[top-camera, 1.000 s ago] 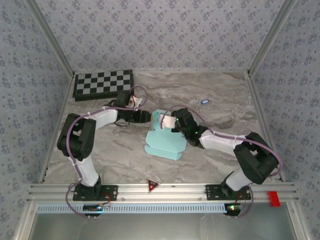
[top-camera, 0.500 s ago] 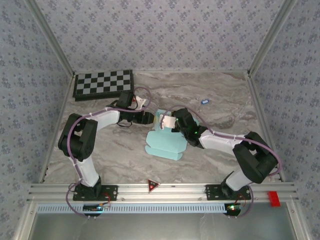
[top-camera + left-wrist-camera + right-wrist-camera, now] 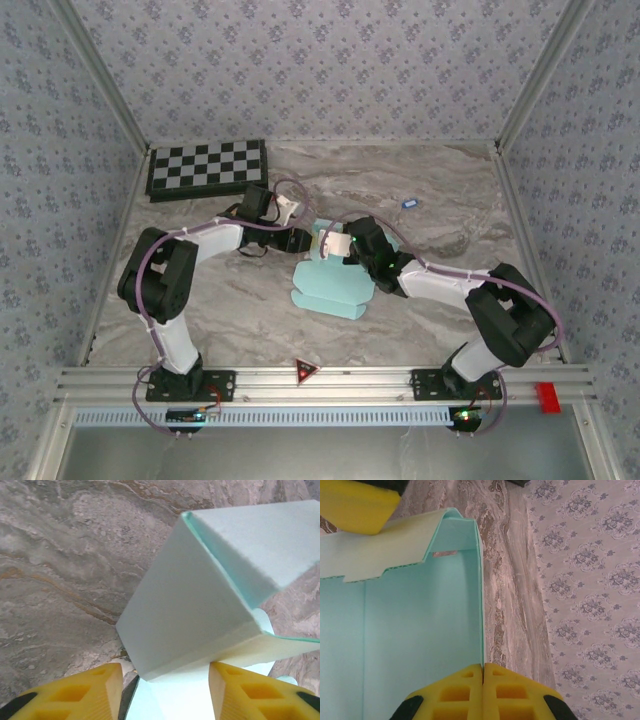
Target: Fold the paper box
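The paper box (image 3: 330, 285) is pale cyan card lying mid-table, its far end folded up into walls. My right gripper (image 3: 338, 243) holds one upright wall; in the right wrist view its yellow fingers (image 3: 460, 690) are pressed together on the wall's thin edge (image 3: 482, 605), the box's cyan inside (image 3: 415, 645) to their left. My left gripper (image 3: 303, 238) is at the box's left far corner. In the left wrist view its yellow fingers (image 3: 75, 695) stand apart either side of a raised folded corner (image 3: 200, 605); the left finger is clear of the card and the right one is at its edge.
A black-and-white checkerboard (image 3: 207, 167) lies at the back left. A small blue item (image 3: 409, 203) sits on the marble toward the back right. A red triangle marker (image 3: 305, 372) and a red block (image 3: 546, 396) are on the front rail. Patterned walls enclose the table.
My left gripper has slid right, up against the box's raised corner, and its jaws have narrowed a little. The right gripper and the box have hardly moved.
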`<action>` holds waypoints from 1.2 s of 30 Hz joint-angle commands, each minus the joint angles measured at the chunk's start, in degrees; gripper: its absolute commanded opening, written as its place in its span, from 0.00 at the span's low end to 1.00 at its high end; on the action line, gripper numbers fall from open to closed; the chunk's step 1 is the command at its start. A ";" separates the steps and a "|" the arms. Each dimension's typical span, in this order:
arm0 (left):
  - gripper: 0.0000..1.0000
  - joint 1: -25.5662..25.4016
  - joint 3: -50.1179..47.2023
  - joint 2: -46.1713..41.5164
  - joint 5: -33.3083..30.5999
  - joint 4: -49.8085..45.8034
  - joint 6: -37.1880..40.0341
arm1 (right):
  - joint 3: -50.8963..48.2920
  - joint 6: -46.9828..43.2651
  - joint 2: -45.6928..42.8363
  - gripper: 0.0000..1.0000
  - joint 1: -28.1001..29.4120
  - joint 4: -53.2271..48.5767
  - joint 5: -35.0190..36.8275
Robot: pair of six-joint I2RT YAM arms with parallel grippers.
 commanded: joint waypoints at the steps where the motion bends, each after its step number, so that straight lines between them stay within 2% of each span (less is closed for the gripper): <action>1: 0.47 -0.54 -0.22 -0.39 3.04 1.28 1.74 | -0.18 -0.38 0.93 0.00 0.66 0.59 0.30; 15: 0.51 -2.25 -1.60 1.44 -1.80 10.49 1.37 | -0.35 -0.07 0.41 0.00 1.06 -0.27 -0.48; 28: 0.48 -4.93 -7.52 0.32 -11.13 22.61 -0.54 | -0.71 0.12 0.32 0.00 1.68 -1.33 -1.59; 36: 0.43 -5.33 -7.61 1.28 -12.61 24.53 -1.46 | -0.88 -0.16 0.50 0.00 1.73 -2.32 -1.69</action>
